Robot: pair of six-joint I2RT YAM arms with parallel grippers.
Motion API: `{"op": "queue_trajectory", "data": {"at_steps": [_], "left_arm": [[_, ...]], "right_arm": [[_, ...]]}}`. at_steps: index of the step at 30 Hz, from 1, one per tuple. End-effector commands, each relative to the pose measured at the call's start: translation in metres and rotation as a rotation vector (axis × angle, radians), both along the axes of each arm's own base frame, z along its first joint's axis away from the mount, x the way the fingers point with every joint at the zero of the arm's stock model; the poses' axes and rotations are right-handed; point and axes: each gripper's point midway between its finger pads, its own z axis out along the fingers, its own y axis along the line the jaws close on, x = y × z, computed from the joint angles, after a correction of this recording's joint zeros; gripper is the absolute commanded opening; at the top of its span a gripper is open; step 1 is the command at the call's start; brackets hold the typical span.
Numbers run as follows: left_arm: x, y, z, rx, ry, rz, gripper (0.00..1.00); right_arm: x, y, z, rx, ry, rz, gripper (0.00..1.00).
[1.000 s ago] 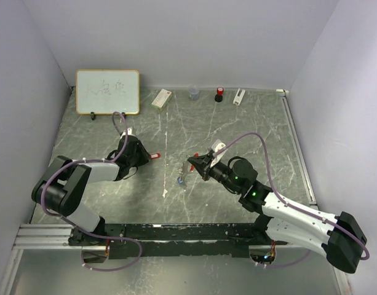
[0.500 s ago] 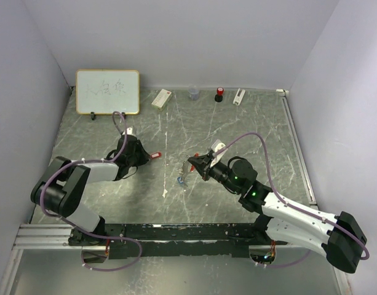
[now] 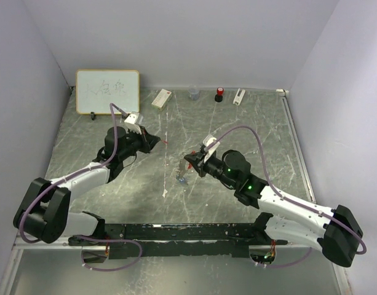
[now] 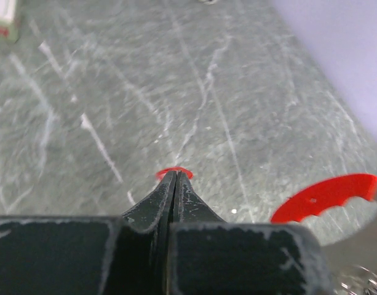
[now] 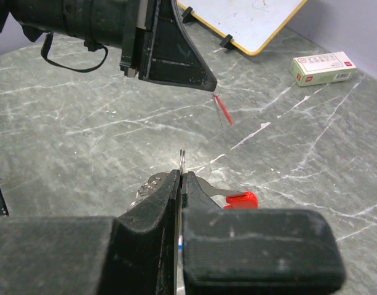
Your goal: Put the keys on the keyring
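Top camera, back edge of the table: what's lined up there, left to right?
whiteboard → white and red box → small clear cup → red and black object → white oblong object

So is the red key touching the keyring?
Apart. Right wrist view: the red key hangs from the left gripper, a clear gap between it and the keyring held by the right gripper.

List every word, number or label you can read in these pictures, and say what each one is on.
Whiteboard: dark handwritten marks, too small and faint to read.
White box: red printing on its side, too blurred to read.
No other writing shows, so nothing can be quoted.
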Motion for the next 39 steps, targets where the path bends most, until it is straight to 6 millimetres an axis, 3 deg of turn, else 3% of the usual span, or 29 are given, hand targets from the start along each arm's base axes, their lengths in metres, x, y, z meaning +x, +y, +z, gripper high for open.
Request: {"op": "queue_trajectory", "data": {"at_steps": [1,5,10,20,39], "left_arm": [[-0.011,-0.025,0.065,-0.044,-0.261,-0.211,0.07],[-0.026,-0.043,0.089,-0.131,-0.227,-0.341,0.07],[-0.044,-0.058,0.103,-0.211,-0.143,-0.464,0.07],[-0.074,-0.067,0.104,-0.297,-0.015,-0.617,0.07],[-0.067,-0.073,0.096,-0.363,0.163,-0.545,0.07]], "right_arm": [[0.005,0.006,0.015,0.006,-0.034,0.008,0.00],[0.010,0.003,0.017,-0.002,-0.056,-0.022,0.00],[0.015,-0.004,0.024,-0.010,-0.095,-0.057,0.00],[0.025,-0.020,0.042,0.005,-0.169,-0.153,0.00],[0.033,0.003,0.044,-0.055,-0.230,-0.194,0.00]]}}
